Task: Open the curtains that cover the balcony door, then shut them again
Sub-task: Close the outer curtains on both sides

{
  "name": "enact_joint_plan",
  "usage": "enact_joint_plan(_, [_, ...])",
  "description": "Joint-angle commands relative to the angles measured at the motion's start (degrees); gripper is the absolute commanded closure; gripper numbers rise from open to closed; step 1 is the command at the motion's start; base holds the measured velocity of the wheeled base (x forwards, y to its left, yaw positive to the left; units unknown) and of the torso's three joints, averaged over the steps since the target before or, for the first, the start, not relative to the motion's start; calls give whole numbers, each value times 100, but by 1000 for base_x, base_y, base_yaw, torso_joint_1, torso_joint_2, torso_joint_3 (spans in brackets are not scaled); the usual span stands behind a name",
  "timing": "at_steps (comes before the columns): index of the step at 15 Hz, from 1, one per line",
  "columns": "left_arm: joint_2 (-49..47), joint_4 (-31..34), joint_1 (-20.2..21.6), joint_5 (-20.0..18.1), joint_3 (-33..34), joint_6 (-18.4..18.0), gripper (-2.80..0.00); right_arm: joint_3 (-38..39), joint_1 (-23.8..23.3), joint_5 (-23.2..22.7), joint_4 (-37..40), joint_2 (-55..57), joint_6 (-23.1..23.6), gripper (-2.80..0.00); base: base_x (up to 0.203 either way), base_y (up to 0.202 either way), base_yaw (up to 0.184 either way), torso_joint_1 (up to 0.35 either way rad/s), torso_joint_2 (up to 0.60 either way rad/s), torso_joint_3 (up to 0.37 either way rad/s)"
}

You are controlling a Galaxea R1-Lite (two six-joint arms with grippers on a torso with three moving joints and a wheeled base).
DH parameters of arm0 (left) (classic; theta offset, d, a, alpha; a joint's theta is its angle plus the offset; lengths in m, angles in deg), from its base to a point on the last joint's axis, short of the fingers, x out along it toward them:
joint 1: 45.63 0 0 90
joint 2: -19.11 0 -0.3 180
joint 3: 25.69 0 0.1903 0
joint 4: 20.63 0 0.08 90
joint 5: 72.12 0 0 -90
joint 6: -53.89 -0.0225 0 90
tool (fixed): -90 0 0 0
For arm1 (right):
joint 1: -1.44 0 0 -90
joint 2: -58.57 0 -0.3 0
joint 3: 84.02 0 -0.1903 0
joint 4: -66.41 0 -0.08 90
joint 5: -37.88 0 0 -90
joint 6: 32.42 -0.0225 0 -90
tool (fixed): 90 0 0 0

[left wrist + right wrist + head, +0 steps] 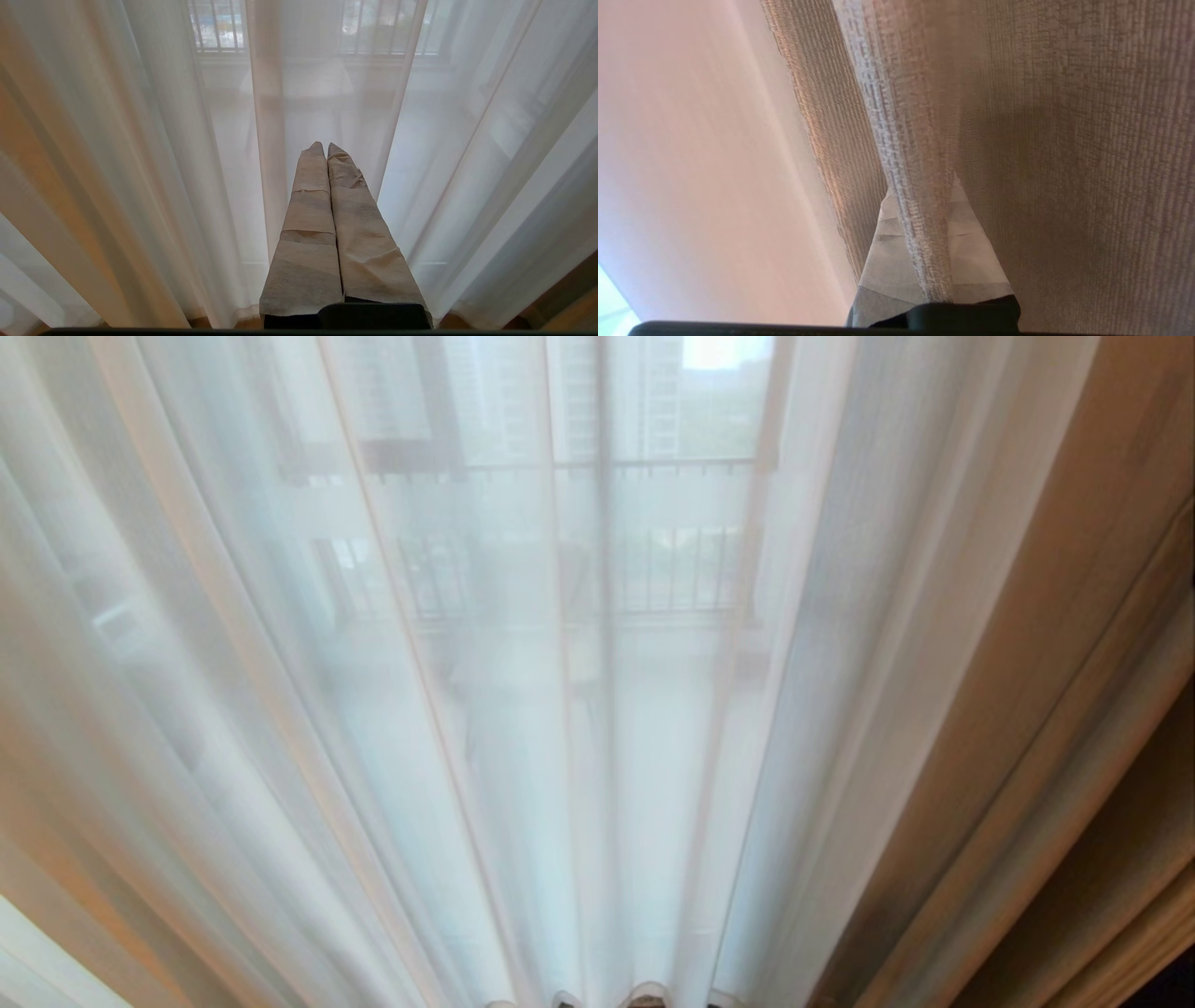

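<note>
The curtains were seen in two colours: thin see-through white in the middle, and thick beige-grey with a fine woven pattern at the right. Dark railing bars were seen through the white.

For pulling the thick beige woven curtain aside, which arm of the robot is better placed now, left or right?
The right. Its right gripper is already shut on a fold of the thick beige woven curtain. The left gripper is shut on nothing, facing only the thin sheer white curtain.
</note>
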Motion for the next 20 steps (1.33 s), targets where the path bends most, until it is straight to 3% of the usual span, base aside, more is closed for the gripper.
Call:
enact_joint_plan(1, [2, 1, 0, 2, 1, 4, 0, 63, 1, -11, -38, -227, -5, 0, 0, 0, 0, 0, 0, 0])
enact_joint_plan(6, [2, -7, 0, 2, 1, 4, 0, 663, 118, -455, -38, -1045, -5, 0, 0, 0, 0, 0, 0, 0])
enact_joint_plan(9, [2, -5, 0, 8, 1, 4, 0, 1126, 444, -754, -38, -1703, -2, 0, 0, 0, 0, 0, 0, 0])
enact_joint_plan(14, [2, 2, 0, 7, 1, 4, 0, 1829, 1708, -780, -44, -2535, 85, 0, 0, 0, 0, 0, 0, 0])
enact_joint_plan(17, [2, -7, 0, 10, 1, 4, 0, 2230, 2396, -728, -47, -2741, 495, 0, 0, 0, 0, 0, 0, 0])
enact_joint_plan(20, [2, 2, 0, 10, 1, 4, 0, 2318, 3208, -258, -40, -2754, 733, 0, 0, 0, 0, 0, 0, 0])
